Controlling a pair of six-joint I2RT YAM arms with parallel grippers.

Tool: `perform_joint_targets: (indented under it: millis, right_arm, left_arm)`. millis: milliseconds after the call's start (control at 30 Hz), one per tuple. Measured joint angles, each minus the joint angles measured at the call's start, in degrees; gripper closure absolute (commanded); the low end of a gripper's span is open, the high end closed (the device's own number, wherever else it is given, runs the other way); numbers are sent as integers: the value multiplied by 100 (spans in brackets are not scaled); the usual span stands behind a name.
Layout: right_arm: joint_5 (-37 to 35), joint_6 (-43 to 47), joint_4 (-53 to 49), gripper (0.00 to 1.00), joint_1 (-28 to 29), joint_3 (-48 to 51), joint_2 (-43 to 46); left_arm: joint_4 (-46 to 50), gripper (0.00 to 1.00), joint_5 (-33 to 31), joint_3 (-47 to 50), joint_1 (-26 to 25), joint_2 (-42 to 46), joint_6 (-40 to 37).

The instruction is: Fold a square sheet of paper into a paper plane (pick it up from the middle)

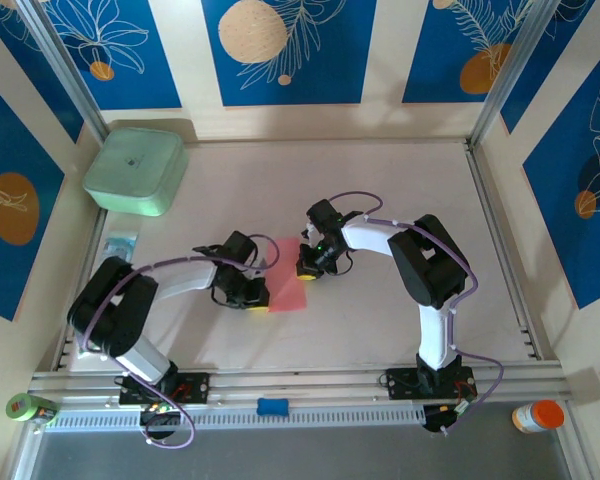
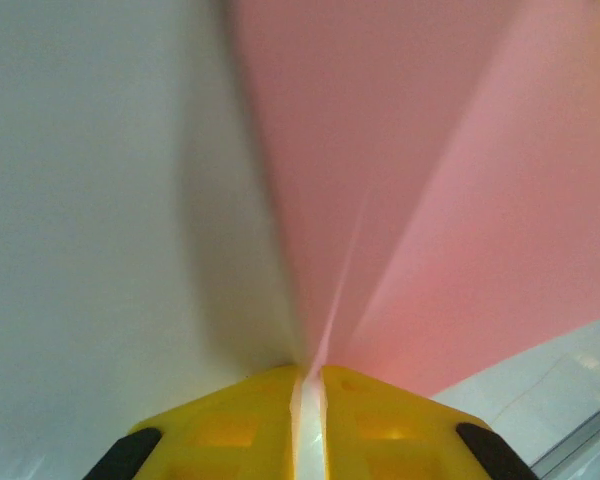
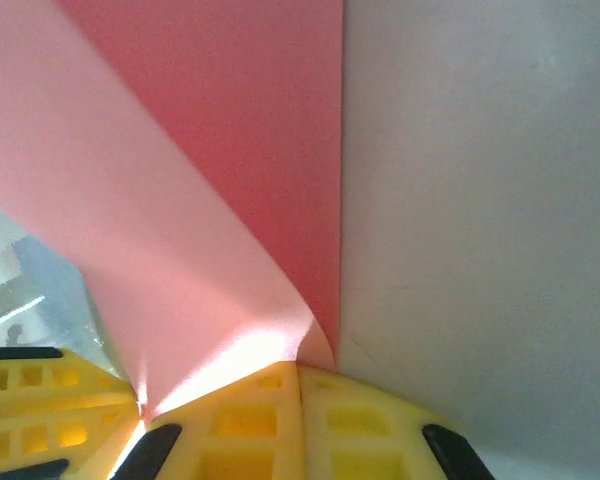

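The square sheet of paper [image 1: 289, 284] is thin and pink-red and lies mid-table between both grippers, partly folded and lifted. My left gripper [image 1: 250, 297] holds its left edge. In the left wrist view the yellow fingers [image 2: 380, 420] are pressed together, and the left gripper [image 2: 312, 372] pinches the sheet of paper [image 2: 430, 200], which fans upward with a crease. My right gripper [image 1: 309, 268] holds the sheet's upper right side. In the right wrist view the right gripper [image 3: 300, 366] is shut on a curled corner of the paper [image 3: 170, 210].
A mint-green square box [image 1: 135, 170] sits at the back left, with clear packets [image 1: 120, 245] in front of it. A blue piece [image 1: 271, 406] lies on the front rail. A green item [image 1: 30, 408] and an orange-capped bottle [image 1: 537, 415] stand at the front corners.
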State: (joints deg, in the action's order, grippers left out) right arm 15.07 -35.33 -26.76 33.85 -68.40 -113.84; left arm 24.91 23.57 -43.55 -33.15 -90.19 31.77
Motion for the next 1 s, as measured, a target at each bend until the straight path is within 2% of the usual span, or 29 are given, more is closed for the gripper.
perform_joint_targets:
  millis: [133, 300, 600, 767, 867, 1000]
  right_arm:
    - [0, 2, 0, 100, 0, 0, -2]
    - [22, 2, 2, 100, -11, 0, -7]
    - [59, 2, 7, 100, -22, 0, -22]
    - [79, 0, 24, 100, -26, 13, -22]
    - [114, 0, 42, 100, -39, 26, -22]
    - [133, 2, 52, 100, -48, 31, -24]
  left_arm:
    - [295, 84, -11, 22, 31, 319, 85]
    - [-330, 84, 48, 22, -33, 549, 595]
    - [-1270, 86, 44, 22, -363, -234, 1193]
    - [-1530, 86, 42, 306, -417, -162, 1276]
    - [-1414, 87, -7, 608, -417, 190, 1226]
    - [-660, 86, -157, 820, -417, 732, 1012]
